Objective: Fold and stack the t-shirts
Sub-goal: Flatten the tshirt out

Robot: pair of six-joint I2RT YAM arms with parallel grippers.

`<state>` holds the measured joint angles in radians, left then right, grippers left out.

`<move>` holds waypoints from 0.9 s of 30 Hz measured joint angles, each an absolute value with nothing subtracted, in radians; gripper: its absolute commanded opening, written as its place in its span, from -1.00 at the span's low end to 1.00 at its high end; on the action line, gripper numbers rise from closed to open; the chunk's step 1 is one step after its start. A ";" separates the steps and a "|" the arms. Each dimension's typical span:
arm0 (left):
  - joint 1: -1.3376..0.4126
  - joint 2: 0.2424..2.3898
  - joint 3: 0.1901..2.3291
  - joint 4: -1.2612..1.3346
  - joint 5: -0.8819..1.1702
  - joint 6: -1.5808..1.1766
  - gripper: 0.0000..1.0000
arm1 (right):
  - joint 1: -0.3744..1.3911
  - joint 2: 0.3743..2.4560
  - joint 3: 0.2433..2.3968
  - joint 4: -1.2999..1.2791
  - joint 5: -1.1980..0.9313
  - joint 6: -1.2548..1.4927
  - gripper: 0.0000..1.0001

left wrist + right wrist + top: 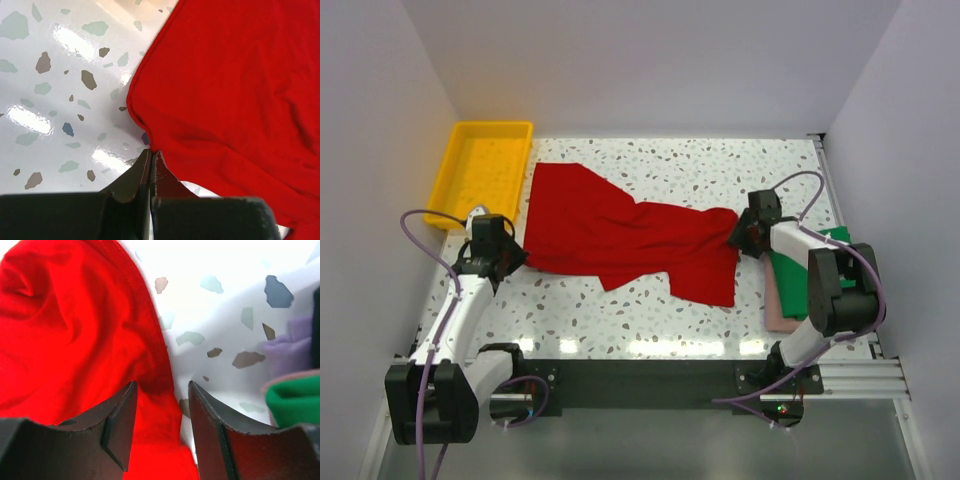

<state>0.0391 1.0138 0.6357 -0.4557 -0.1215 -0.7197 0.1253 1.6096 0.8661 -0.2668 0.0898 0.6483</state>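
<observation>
With left gripper (150, 155) pinching red t-shirt (230, 90) hem, lower centre; right gripper (162, 385) spread astride opposite edge; soft, light, floppy; probably best grabbed at corners

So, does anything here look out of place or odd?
The red t-shirt lies askew on the table, bunched into folds near the right pincer rather than spread flat. Nothing looks spilled or damaged.
</observation>
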 measured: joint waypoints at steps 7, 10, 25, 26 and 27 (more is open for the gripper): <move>0.039 1.019 0.636 -0.447 -0.106 -0.716 -1.00 | 0.131 1.652 0.900 -0.255 0.088 0.646 -0.24; 0.039 1.019 0.636 -0.438 -0.100 -0.714 -1.00 | 0.133 1.662 0.904 -0.253 0.087 0.645 -0.60; 0.039 0.999 0.839 -0.491 -0.060 -0.668 -1.00 | 0.119 1.296 1.017 -0.485 -0.033 0.640 -1.00; 0.039 0.991 0.868 -0.502 -0.061 -0.664 -1.00 | 0.112 1.257 1.048 -0.505 -0.046 0.640 -1.00; 0.039 0.981 0.902 -0.516 -0.062 -0.660 -1.00 | 0.102 1.209 1.091 -0.527 -0.054 0.640 -1.00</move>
<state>0.0391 0.9813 0.9024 -0.5156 -0.0624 -0.6601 0.1017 1.2095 1.0908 -0.5274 -0.0540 0.6399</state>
